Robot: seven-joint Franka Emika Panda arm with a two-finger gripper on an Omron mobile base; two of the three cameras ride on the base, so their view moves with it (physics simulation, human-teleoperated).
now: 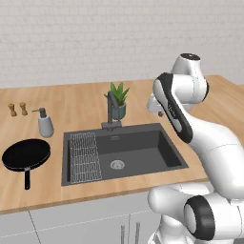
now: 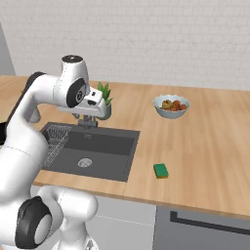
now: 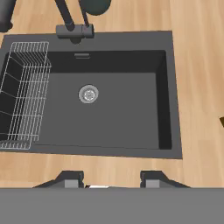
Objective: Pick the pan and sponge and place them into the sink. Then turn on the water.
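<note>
Up close, in the hand view, the claw (image 3: 111,180) hangs above the near edge of the sink (image 3: 169,94), its two dark fingertips (image 3: 70,179) standing apart with nothing between them, so it is released and empty. Below it lies a strip of wooden table (image 3: 199,65), then the dark grey rectangular basin. A round metal drain (image 3: 88,94) sits in the middle of the basin floor, and a wire rack (image 3: 24,94) fills the basin's left end. At the far rim stands the base of the dark faucet (image 3: 72,24).

Seen from the left base view, the black pan (image 1: 26,155) rests on the table to the left of the sink, apart from its rim, with its short handle pointing toward the front edge. Behind the pan stands a grey soap dispenser (image 1: 45,123), and farther back, two small brown shakers (image 1: 17,109). A potted plant (image 1: 118,100) stands just behind the faucet.

Seen from the right base view, the green sponge (image 2: 160,170) lies flat on the table to the right of the sink, near the front edge. Well beyond it, toward the white brick wall (image 2: 146,39), sits a white bowl of fruit (image 2: 171,106).
</note>
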